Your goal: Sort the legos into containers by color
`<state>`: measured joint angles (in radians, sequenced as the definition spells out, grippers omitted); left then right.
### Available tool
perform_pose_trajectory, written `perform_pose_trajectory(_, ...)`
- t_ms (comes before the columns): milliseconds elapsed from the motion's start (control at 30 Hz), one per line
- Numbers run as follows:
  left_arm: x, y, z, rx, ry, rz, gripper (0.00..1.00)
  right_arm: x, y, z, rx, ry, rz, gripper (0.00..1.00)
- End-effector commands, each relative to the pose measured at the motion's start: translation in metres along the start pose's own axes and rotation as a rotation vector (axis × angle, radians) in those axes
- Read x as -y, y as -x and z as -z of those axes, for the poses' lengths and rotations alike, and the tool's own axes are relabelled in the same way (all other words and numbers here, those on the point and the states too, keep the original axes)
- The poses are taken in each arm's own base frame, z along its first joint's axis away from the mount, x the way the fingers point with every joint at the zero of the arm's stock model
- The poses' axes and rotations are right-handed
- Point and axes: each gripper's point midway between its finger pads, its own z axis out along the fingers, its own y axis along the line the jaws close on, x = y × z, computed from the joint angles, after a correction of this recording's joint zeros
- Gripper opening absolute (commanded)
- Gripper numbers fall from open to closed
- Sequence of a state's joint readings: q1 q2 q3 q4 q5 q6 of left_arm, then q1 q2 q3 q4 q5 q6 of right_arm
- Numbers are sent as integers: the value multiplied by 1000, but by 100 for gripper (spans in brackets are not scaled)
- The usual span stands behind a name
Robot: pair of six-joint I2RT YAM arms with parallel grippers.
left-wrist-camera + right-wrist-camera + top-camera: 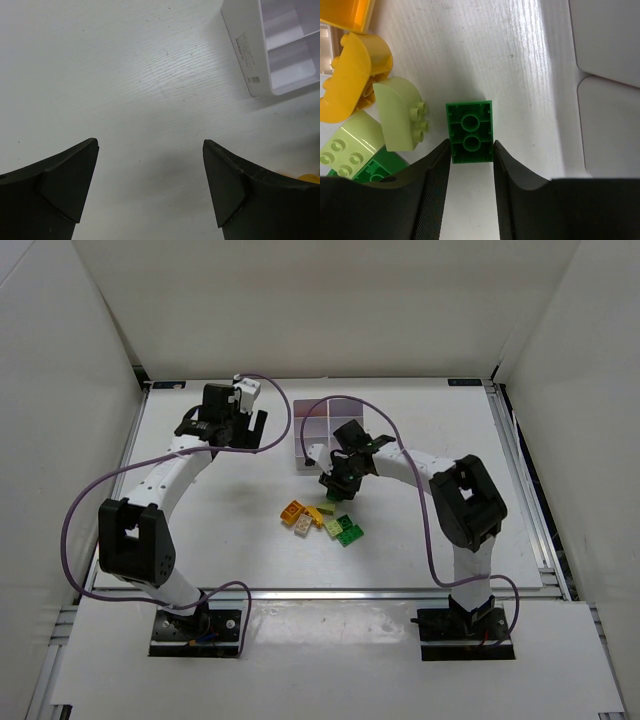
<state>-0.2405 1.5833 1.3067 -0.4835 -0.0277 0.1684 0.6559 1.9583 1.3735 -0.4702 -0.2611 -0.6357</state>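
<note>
From where I stand: two arms (165, 475), one block of bins (314, 426), and about seven bricks (350, 533).

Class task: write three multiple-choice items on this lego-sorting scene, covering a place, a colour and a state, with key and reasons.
1. Where do the loose legos lie?
A. on the table, on the near side of the containers
B. inside the containers
C. behind the containers

2. What colour is the brick between the right gripper's fingers?
A. purple
B. red
C. green

3. How is the left gripper?
A. shut on a yellow brick
B. open, holding nothing
C. shut on a container wall

Key: 1 A, the top view shows the pile on the near side; 2 C, the right wrist view shows green; 3 B, the left wrist view shows it spread wide over table.
</note>
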Motion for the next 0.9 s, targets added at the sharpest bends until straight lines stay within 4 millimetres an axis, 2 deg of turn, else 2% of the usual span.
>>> perform_pose_trajectory(0, -6, 21, 4, 59, 20, -1, 96, -5, 17, 22, 47, -6, 22, 39)
perform_pose_trajectory(233, -4, 23, -1, 63, 11, 10, 96, -20, 27, 77, 119, -25, 15, 35)
perform_pose_trajectory(367, -4, 27, -3, 69, 8, 8, 96, -13, 38, 109, 174, -90, -11, 36)
perform_pose_trajectory(433, -5, 30, -5, 71, 9, 8, 96, 1, 49, 124, 207, -136, -44, 36)
perform_pose_trajectory(467, -5, 33, -5, 79, 7, 4, 96, 19, 54, 131, 224, -173, -79, 37)
perform_pose_trajectory(600, -5, 39, -7, 87, 3, 1, 96, 62, 57, 143, 246, -252, -132, 38)
perform_pose_trajectory(733, -6, 46, -9, 97, 4, -5, 96, 110, 64, 143, 265, -321, -155, 38)
perform_pose_trajectory(867, -7, 48, -10, 99, 6, -8, 96, 135, 70, 138, 273, -348, -146, 38)
